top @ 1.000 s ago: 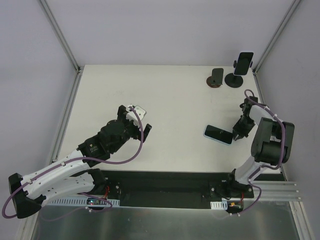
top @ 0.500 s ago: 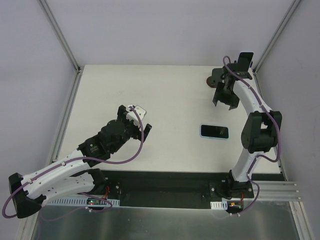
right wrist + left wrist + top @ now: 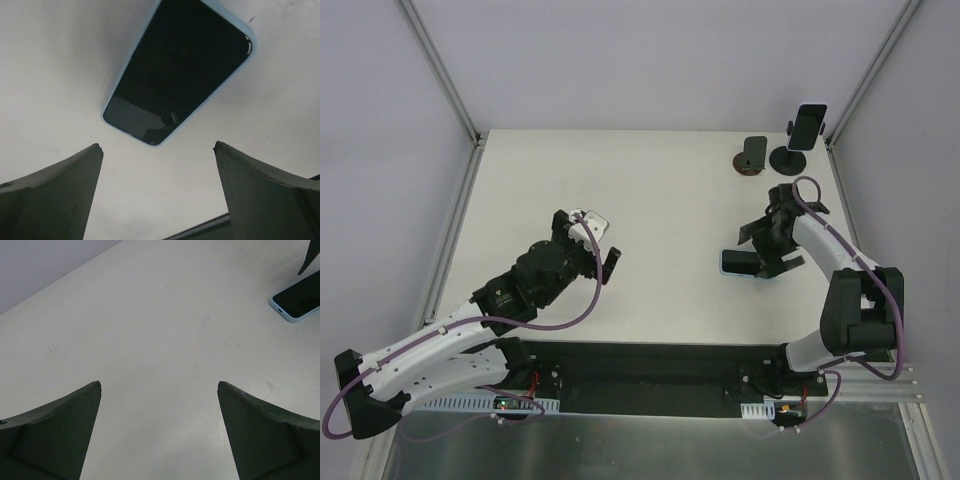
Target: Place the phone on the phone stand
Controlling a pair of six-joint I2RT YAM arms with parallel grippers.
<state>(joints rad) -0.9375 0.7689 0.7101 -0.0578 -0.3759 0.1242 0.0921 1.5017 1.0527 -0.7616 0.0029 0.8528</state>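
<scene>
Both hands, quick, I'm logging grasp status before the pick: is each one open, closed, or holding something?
Left hand: open, holding nothing.
Right hand: open, close to the phone but not gripping it.

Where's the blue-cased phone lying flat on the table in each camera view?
Top external: right of centre, the phone partly under the right gripper.
Left wrist: top right corner.
Right wrist: upper centre, ahead of the open fingers.
Shared landmark: a right gripper finger beside it.
</scene>
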